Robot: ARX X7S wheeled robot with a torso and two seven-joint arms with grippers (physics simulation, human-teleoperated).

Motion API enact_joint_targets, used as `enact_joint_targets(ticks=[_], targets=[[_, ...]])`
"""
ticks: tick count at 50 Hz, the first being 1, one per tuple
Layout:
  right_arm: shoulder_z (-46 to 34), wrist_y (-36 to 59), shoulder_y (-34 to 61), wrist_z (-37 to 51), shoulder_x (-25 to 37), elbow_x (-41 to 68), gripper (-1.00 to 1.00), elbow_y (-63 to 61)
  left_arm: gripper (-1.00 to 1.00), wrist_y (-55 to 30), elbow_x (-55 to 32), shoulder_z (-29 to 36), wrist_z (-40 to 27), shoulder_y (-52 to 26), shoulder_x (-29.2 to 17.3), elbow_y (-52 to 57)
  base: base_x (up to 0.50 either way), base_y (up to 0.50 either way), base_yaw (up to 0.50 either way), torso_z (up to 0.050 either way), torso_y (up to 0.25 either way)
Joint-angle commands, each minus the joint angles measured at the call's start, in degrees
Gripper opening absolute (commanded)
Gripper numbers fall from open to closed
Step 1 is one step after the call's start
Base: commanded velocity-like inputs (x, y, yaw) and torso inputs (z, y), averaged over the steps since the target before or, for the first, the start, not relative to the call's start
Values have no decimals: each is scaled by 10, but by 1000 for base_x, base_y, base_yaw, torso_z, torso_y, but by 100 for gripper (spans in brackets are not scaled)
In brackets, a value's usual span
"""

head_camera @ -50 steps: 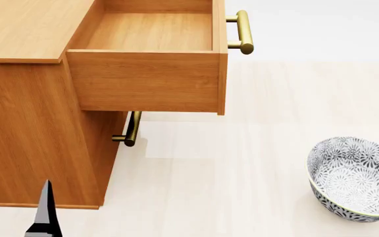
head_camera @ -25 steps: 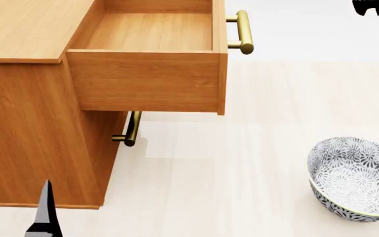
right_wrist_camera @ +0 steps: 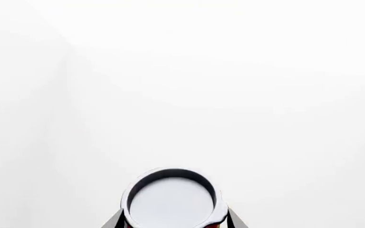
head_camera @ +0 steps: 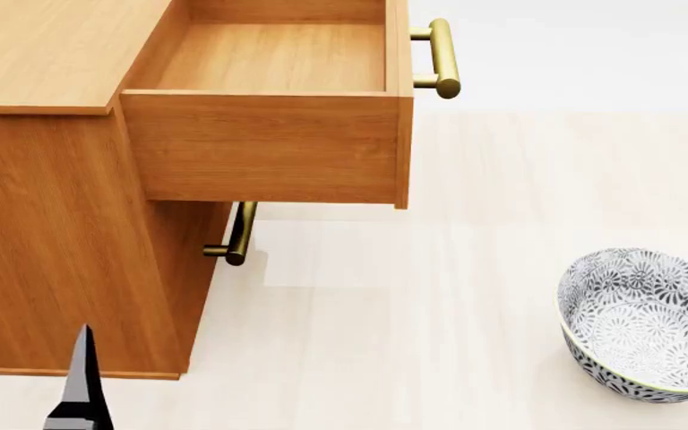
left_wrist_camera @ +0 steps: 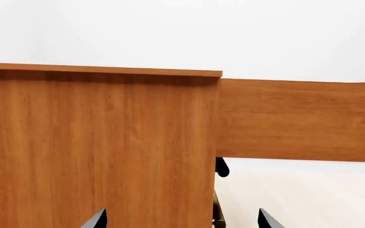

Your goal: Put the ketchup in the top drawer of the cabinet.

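Close against the right wrist camera, the right pincer (right_wrist_camera: 173,223) gripped the ketchup (right_wrist_camera: 172,199), a round can with a pale silver top inside a dark rim. Low by the cabinet (head_camera: 46,224), the left pincer (left_wrist_camera: 177,221) stood wide apart. Beyond, the top drawer (head_camera: 266,134) hung pulled out, its brass handle (head_camera: 442,58) forward.

The left pincer (left_wrist_camera: 177,219) is open, with its two dark fingertips (left_wrist_camera: 95,219) set wide apart. In the head view only one pointed finger (head_camera: 81,383) of it shows, low down. The right pincer (right_wrist_camera: 173,221) is shut tight on the ketchup (right_wrist_camera: 171,200), one finger on each side.
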Motion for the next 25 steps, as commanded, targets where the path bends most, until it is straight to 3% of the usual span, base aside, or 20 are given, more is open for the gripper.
enact_joint_targets(ticks=[1,25], targets=[[-39,-2,51,-43,-49,-54,-100,50,100,0,-3,2,0,-5,0,-4,0,0,0,0,0],[-88,-51,134,-134,-165,-105,-100,230,100,-1,-4,6,-5,-6,-1,-7,0,0,0,0,0]])
